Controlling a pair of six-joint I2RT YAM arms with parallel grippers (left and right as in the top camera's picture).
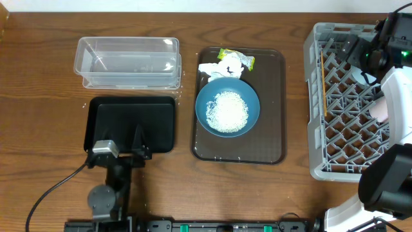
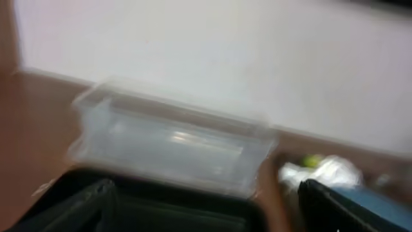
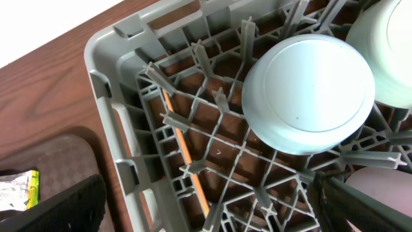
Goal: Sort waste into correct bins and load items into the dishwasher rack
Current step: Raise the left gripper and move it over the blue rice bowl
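The deep-blue dish with a heap of rice sits on the brown serving tray. A crumpled tissue and a yellow-green wrapper lie just behind it. The clear tub and the black tray are at the left. My left gripper is open over the black tray's near edge, and its view is blurred. My right gripper is open and holds nothing above the grey rack. The rack holds an upturned light-blue bowl, a mint-green bowl, a pink cup and a wooden stick.
The right arm reaches over the rack's far right side and hides part of it. The left arm's cable trails across the wooden table at the front left. The rack stands close to the serving tray's right edge.
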